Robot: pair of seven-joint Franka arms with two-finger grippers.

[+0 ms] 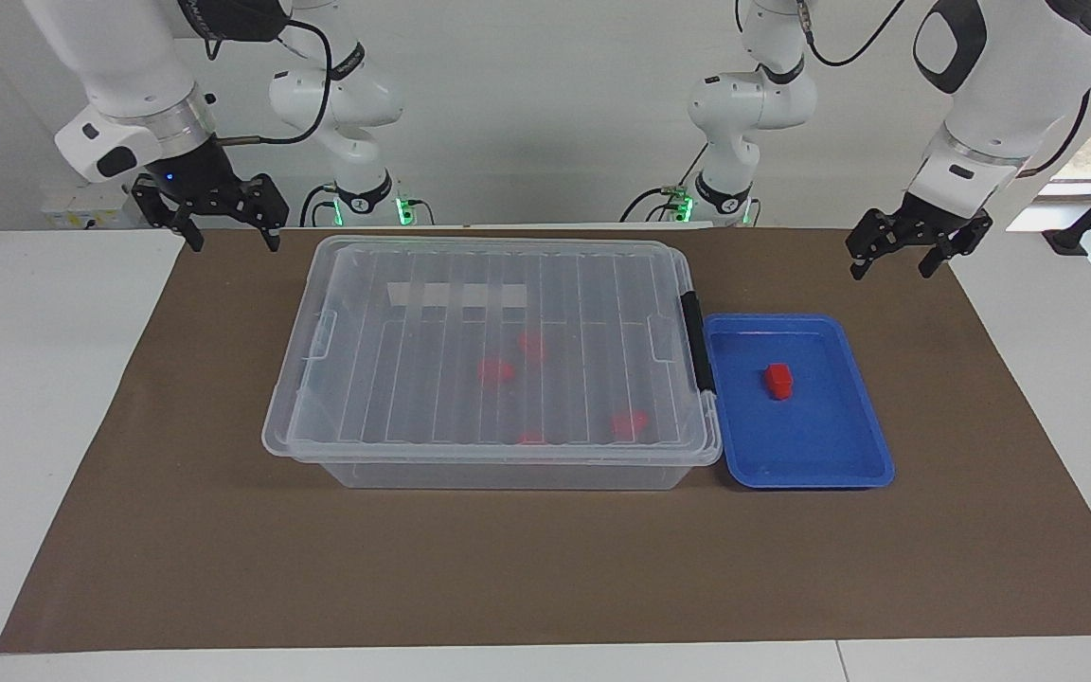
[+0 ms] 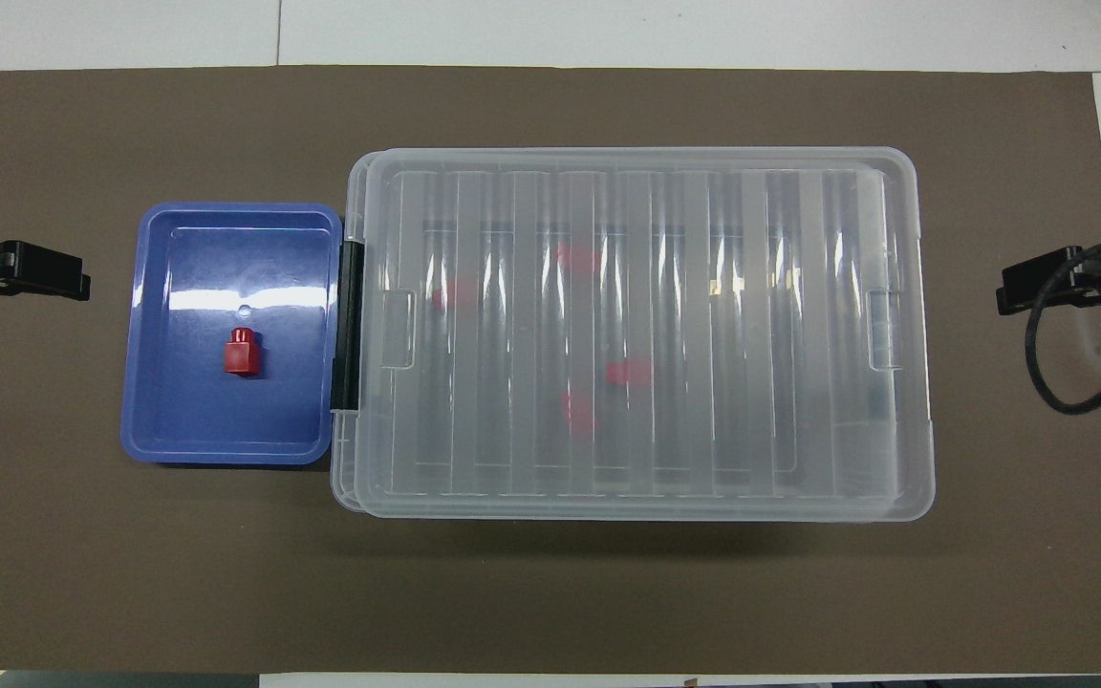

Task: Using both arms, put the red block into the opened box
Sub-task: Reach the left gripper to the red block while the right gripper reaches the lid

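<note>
The left gripper point(image 1: 920, 248) was seen with its fingers spread and nothing between them, raised over the mat at the left arm's end, near the middle of that end. The right gripper point(image 1: 221, 223) was likewise spread and empty, raised over the matching spot at the right arm's end. Neither was touching anything; both arms appeared to be waiting.

The red block point(image 1: 778, 380) was found alone in the tray point(image 1: 849, 455), roughly mid-tray, a little toward the tray's box-side wall as read in the overhead view. The tray was set just beside the box point(image 1: 498, 469), at the box's end toward the left arm, against the black latch point(image 1: 695, 339). From the left gripper the block lay downward, slightly nearer the robots and inward toward the table's middle. The block was near-cubic with a small stud, so no marked long axis could be read; the stud pointed away from the robots in the overhead view.

The left arm was judged clearly the nearer to the block; the right arm was separated from it by the whole length of the box. The lid point(image 1: 498, 313) was resting on the box, so the box was judged not yet opened, and several red shapes point(image 1: 496, 371) were seen blurred through it. The lid was judged likely to need removing first, with the right arm better placed for the box's latchless end.
</note>
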